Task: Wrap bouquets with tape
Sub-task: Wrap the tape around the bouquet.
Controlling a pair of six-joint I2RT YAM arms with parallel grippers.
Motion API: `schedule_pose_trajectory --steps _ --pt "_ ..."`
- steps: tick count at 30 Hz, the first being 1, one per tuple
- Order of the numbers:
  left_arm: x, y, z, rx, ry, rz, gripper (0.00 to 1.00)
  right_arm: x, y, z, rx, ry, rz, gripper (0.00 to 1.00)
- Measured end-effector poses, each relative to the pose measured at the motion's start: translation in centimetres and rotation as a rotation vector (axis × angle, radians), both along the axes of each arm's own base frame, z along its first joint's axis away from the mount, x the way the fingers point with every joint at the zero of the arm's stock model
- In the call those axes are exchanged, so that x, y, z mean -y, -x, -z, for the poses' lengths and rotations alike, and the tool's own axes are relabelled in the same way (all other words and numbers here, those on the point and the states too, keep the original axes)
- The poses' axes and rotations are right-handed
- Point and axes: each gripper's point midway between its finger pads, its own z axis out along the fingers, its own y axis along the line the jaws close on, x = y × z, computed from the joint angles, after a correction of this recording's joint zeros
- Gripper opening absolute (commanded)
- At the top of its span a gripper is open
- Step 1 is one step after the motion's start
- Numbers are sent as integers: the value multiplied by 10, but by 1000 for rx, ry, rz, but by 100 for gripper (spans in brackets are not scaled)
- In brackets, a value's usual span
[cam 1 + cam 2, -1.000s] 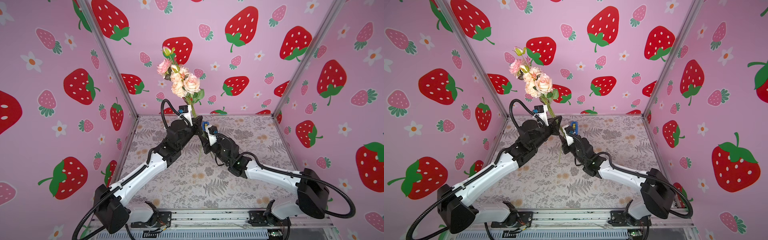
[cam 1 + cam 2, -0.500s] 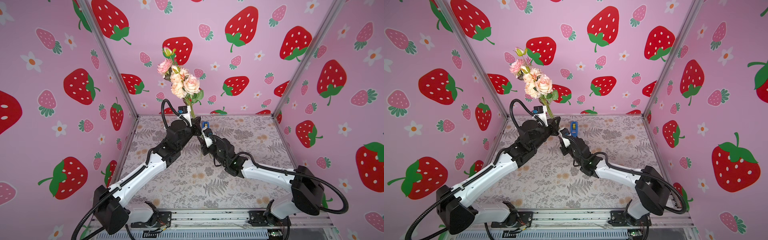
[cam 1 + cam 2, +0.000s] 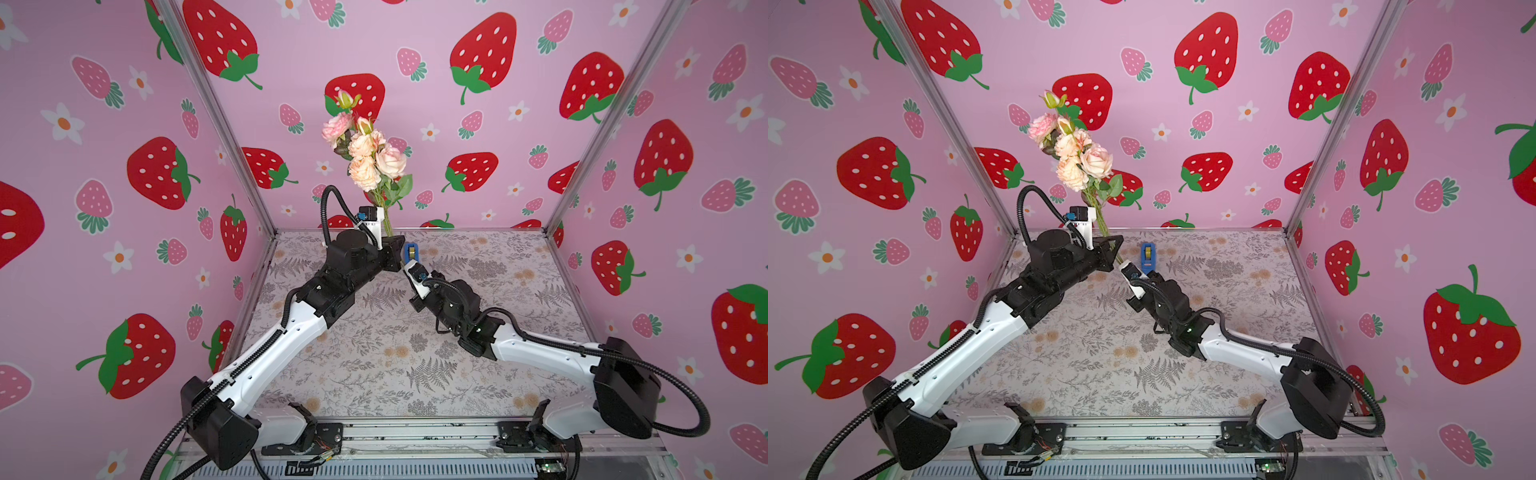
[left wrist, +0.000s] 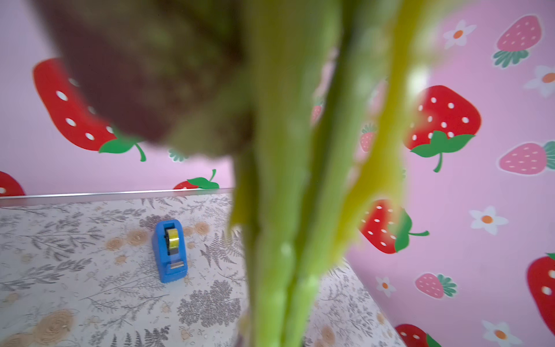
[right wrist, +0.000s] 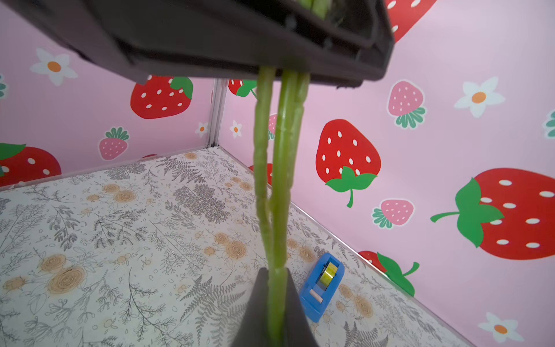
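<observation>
The bouquets (image 3: 370,153) are one bunch of pink and cream roses standing upright above the back middle of the table, seen in both top views (image 3: 1077,156). My left gripper (image 3: 392,249) is shut on the green stems just below the leaves. Right under it, my right gripper (image 5: 276,297) is shut on the lower stems (image 5: 282,180), its dark fingers (image 5: 258,300) pressed to both sides. The tape (image 5: 322,285), a yellowish roll in a blue dispenser, stands on the table just behind the grippers (image 3: 411,251) (image 4: 170,251), apart from them.
The table (image 3: 374,365) carries a grey-and-tan printed floral pattern. Pink strawberry walls (image 3: 124,187) with metal corner posts (image 3: 216,120) close in the left, back and right. Both arm bases sit on a rail (image 3: 415,432) at the front edge.
My right gripper has stayed at the stems just under the left gripper and has shut on them. The left gripper and the flowers have stayed in place.
</observation>
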Motion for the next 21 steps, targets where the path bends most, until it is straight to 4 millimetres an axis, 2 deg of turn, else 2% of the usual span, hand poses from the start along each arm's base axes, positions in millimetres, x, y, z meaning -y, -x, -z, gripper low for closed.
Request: schedule_pose_trajectory --steps 5,8,13,15,17,18,20,21 --pt "14 14 6 -114 15 177 0 17 24 -3 138 69 -74 0" --pt "19 17 7 -146 26 242 0 20 29 -5 178 88 -92 0" --pt "16 16 9 -160 30 258 0 17 27 -4 177 91 -90 0" --pt "13 12 5 -143 35 244 0 14 22 -6 154 71 -75 8" --pt "10 9 1 -113 43 228 0 10 18 -9 124 42 -64 11" --pt "8 7 0 -96 48 216 0 7 17 -9 101 24 -63 10" --pt "4 4 1 -76 53 195 0 2 17 -7 53 -9 -63 0" --pt "3 3 2 -70 54 186 0 0 16 -6 27 -27 -61 0"
